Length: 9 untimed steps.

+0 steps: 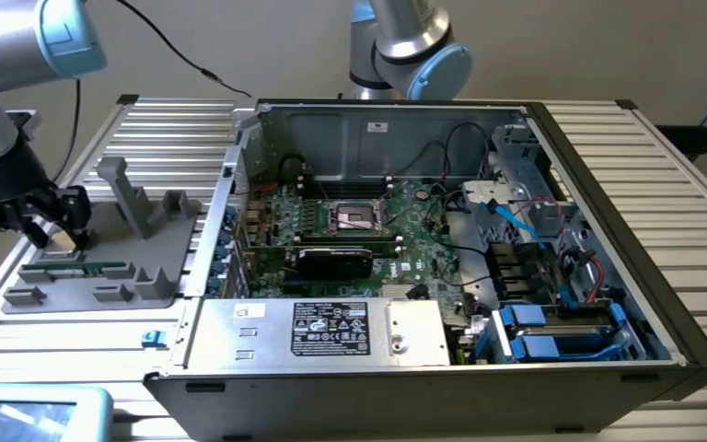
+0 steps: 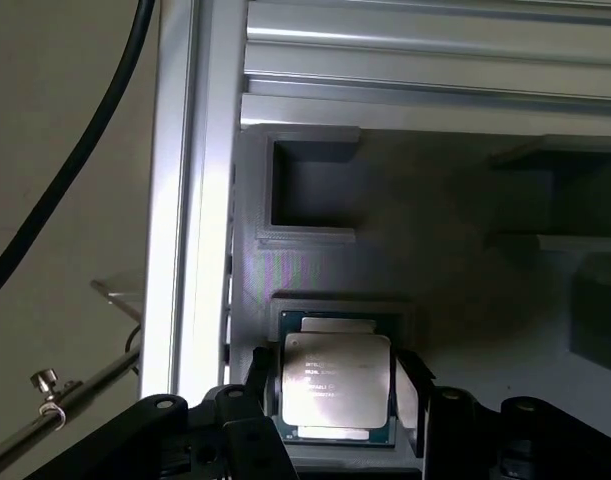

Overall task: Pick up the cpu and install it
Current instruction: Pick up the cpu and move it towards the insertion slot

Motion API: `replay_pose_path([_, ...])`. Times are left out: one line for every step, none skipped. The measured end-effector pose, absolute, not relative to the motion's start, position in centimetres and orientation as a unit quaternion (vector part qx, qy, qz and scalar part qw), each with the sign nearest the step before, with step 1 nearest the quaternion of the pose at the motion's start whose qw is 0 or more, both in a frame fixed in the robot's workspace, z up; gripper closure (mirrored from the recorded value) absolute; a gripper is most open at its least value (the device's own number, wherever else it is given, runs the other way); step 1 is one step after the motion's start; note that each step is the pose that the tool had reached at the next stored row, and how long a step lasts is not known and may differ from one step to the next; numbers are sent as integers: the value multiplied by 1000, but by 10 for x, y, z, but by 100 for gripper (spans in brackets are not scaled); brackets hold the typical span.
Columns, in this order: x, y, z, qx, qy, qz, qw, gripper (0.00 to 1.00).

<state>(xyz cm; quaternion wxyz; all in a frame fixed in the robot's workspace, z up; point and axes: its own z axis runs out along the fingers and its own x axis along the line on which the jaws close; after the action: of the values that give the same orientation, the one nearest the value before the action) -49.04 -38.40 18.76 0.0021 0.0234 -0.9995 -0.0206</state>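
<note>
Hand [image 1: 49,232]: at the exterior view's left, low over the grey holder, spread wide with a finger [image 2: 263,385] close on each side of the cpu [image 2: 337,385]; nothing lifted.
Cpu: flat in a square recess of the holder, silver top up.
Holder [image 1: 108,276]: grey plastic with upright posts, on the counter's left part; a green memory stick [image 1: 77,270] lies in its slot.
Computer case [image 1: 452,359]: middle of the counter, side off, green board and cables showing.
Socket [image 1: 356,216]: metal frame, dark centre, on the board.
Counter [image 1: 648,184]: ribbed metal slats, bare to the right of the case.
Wall [image 1: 599,46]: plain beige behind.
</note>
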Motion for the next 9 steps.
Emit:
replay_pose_path([-490, -384, 188, 23, -1000, -21, 2, 42])
replay_pose_path([-490, -384, 188, 23, -1000, -21, 2, 42])
replay_pose_path([-490, -384, 188, 23, -1000, -21, 2, 42])
replay_pose_path([-490, -384, 188, 23, -1000, -21, 2, 42])
replay_pose_path([-490, -384, 188, 23, -1000, -21, 2, 42])
replay_pose_path([-490, -384, 188, 23, -1000, -21, 2, 42])
replay_pose_path([-490, -384, 188, 23, -1000, -21, 2, 42])
replay_pose_path([-490, -384, 188, 23, -1000, -21, 2, 44])
replay_pose_path([-490, -384, 188, 23, -1000, -21, 2, 44])
